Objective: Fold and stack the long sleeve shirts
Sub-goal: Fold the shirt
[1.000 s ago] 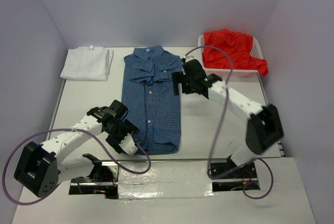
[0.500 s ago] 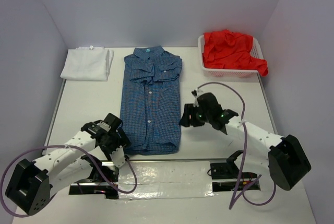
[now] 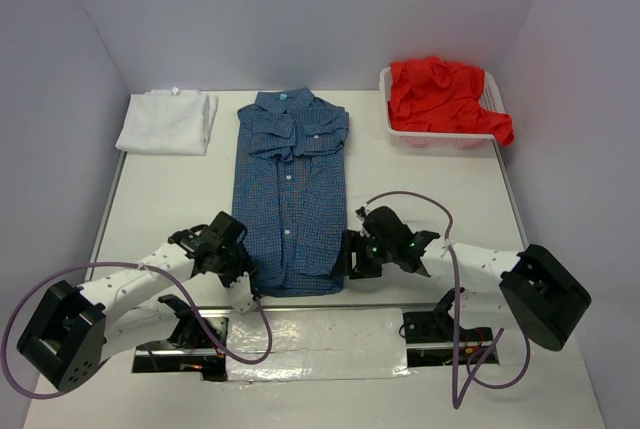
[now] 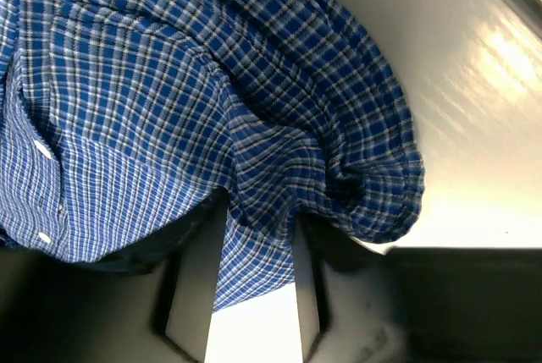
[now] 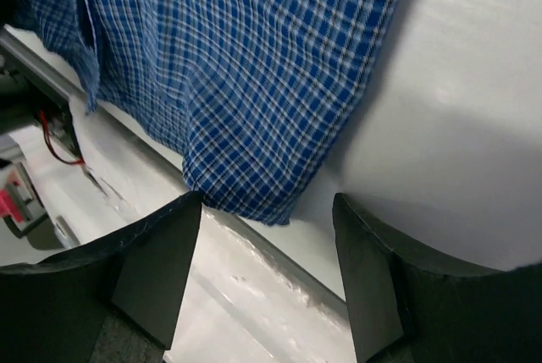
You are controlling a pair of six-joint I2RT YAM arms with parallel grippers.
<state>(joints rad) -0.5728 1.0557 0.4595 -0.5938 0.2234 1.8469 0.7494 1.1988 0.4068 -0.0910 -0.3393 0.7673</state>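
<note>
Neatly flat blue checked shirt (image 3: 290,199), hem bunched in left pincer (image 4: 254,321).

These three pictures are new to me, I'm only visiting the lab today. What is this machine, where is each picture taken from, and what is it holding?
It is two small robot arms bolted at the near edge of a white table. Each ends in a two-finger gripper. The overhead picture comes from a fixed camera above and behind the arms; the other two come from cameras on the wrists, looking past their own fingers.

On the table lies a blue checked shirt, buttoned and flat. A folded white shirt sits at the far left, and a red shirt is heaped in a white basket at the far right.

The left gripper has the shirt's near left corner bunched between its fingers. The right gripper is open, just short of the near right corner, holding nothing.
</note>
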